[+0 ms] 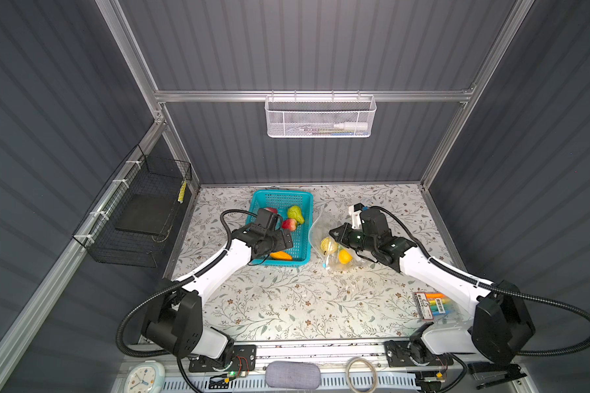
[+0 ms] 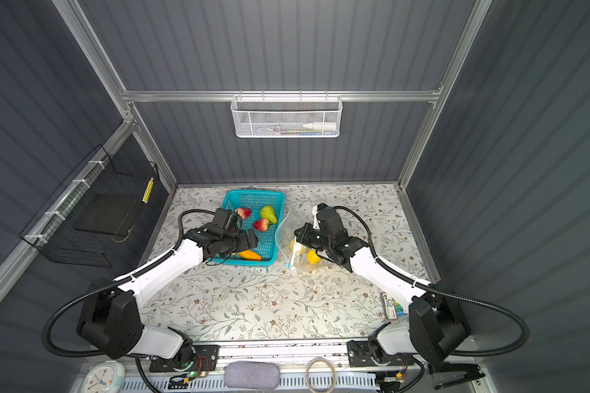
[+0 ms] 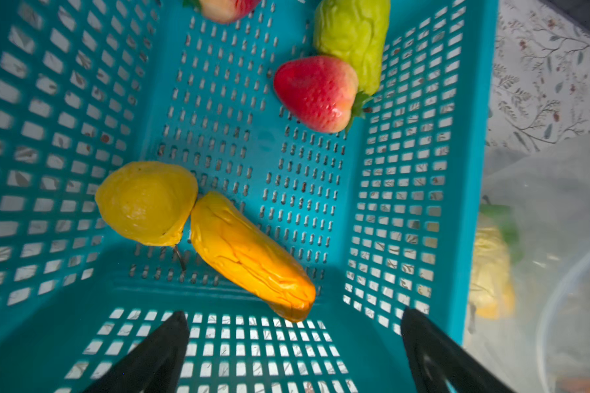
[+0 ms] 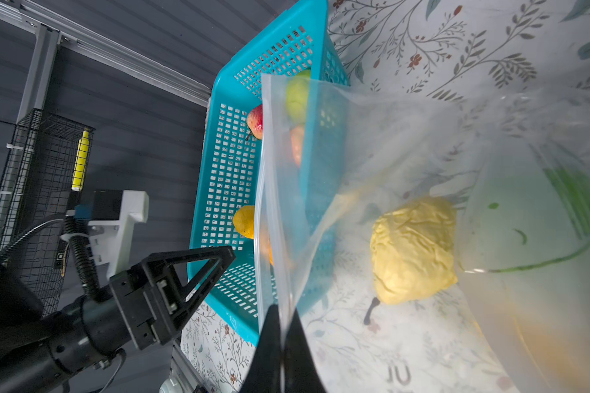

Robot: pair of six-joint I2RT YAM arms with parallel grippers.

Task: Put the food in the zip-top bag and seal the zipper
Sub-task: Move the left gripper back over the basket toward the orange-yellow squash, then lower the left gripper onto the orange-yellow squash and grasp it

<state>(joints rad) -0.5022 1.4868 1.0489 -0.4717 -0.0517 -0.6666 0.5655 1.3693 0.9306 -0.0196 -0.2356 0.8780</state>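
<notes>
White arms [image 1: 225, 263], black joints [image 1: 174, 323], ribbed cables [image 1: 119, 335]

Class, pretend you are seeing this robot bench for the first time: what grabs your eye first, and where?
The teal basket at the back of the floral table stands out, with a red strawberry and a long orange fruit inside, under the open left gripper. Next to it, the right gripper pinches the edge of the clear zip-top bag, which holds a pale yellow fruit.
</notes>
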